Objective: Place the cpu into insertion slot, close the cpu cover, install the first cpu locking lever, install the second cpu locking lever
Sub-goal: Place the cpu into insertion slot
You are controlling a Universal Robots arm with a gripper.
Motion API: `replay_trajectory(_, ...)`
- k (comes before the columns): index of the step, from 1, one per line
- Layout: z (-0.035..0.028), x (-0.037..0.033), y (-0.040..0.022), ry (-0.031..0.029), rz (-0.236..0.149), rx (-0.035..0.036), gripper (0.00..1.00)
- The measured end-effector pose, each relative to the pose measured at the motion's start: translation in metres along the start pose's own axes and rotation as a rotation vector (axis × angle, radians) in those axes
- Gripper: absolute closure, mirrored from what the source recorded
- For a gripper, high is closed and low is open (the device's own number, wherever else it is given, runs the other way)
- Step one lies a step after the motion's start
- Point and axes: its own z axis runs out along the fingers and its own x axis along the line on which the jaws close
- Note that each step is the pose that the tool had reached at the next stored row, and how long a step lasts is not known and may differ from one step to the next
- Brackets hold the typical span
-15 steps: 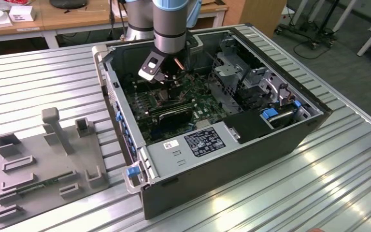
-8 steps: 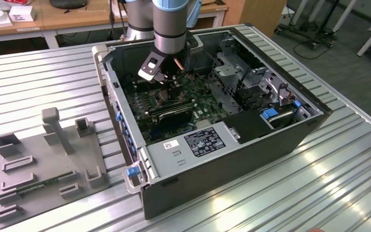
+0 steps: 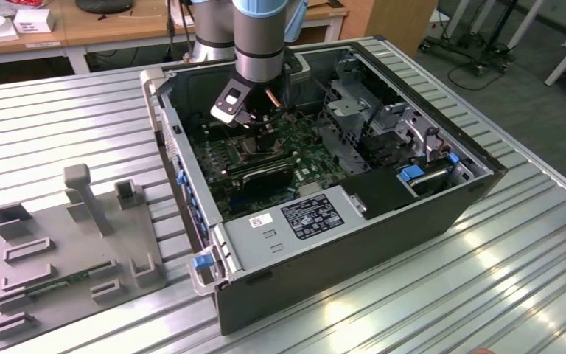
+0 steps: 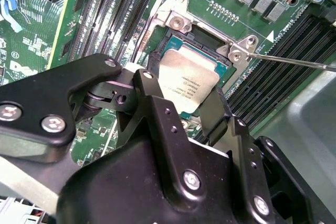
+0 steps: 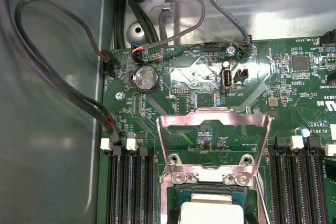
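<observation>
Cpu (image 4: 189, 77) lies flat in the insertion slot (image 4: 174, 22), metal top up, its sides in line with the slot's rim; being square, it has no long axis. The cpu cover (image 5: 210, 114) stands swung up at one edge of the slot. The arm (image 3: 259, 44) drops almost straight down into the far part of the open computer case (image 3: 362, 243). The gripper (image 4: 184, 95) straddles the cpu; whether it clamps the chip cannot be told.

Place: looked like a robotics lab or workshop
Bench: ribbed metal table (image 3: 57, 110) carried an opened computer case (image 3: 382, 243)
Background: wooden desks (image 3: 126, 28), wheeled stands (image 3: 480, 63) stood behind
</observation>
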Motion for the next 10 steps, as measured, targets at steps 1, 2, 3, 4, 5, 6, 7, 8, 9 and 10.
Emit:
replay_trajectory(1,0.0,0.0,0.0,-0.0001,0.0,0.0001,0.46)
replay_trajectory(2,0.0,0.0,0.0,-0.0002,0.0,0.0001,0.46)
replay_trajectory(3,0.0,0.0,0.0001,-0.0001,0.0,0.0001,0.46)
replay_trajectory(4,0.0,0.0,0.0001,-0.0001,0.0,0.0001,0.46)
replay_trajectory(5,0.0001,0.0,0.0001,-0.0001,0.0,0.0001,0.46)
replay_trajectory(6,0.0003,0.0,0.0001,-0.0002,0.0,0.0001,0.46)
replay_trajectory(7,0.0006,0.0,0.0001,-0.0002,0.0,0.0002,0.46)
replay_trajectory(8,0.0009,-0.0001,0.0001,-0.0004,0.0,0.0003,0.46)
replay_trajectory(9,0.0009,-0.0001,0.0001,-0.0005,0.0,0.0002,0.46)
replay_trajectory(10,0.0009,-0.0001,0.0001,-0.0005,0.0,0.0003,0.46)
